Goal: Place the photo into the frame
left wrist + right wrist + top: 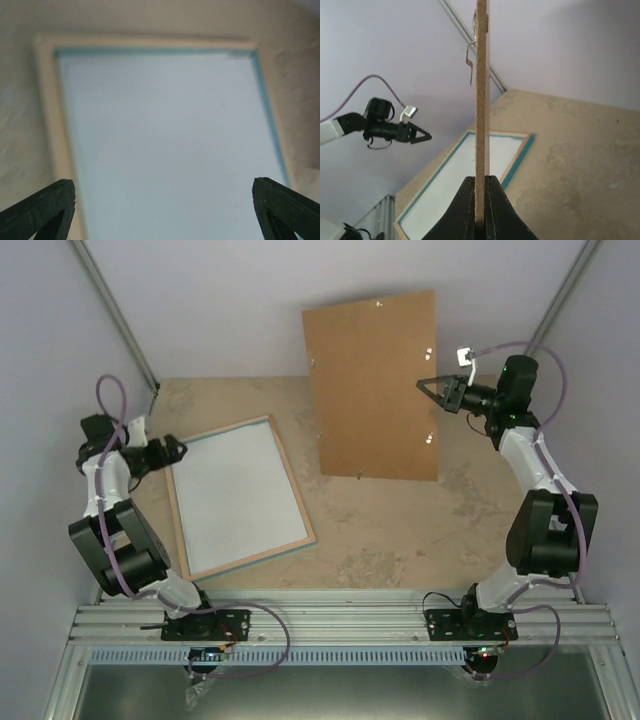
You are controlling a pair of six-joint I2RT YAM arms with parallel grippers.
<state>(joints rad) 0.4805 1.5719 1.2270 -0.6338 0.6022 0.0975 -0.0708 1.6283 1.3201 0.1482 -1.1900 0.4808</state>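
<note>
The frame (292,478) lies flat on the table at centre left, light wood rim up, with a plain white surface (238,498) filling it. A teal edge shows on the frame (517,160) in the right wrist view. The photo is not in view. My left gripper (180,450) hangs open just above the frame's (50,110) left edge, and its fingers (45,210) are spread wide over the white surface. My right gripper (424,386) is shut on the right edge of the brown backing board (372,385), which it holds raised off the table and which shows edge-on (481,100) between the jaws.
A small metal hanger hook (470,55) sticks out of the board's face. Pale walls and slanted metal struts (115,315) close in the back corners. The sandy tabletop (400,530) runs to the aluminium rail (340,615) at the near edge.
</note>
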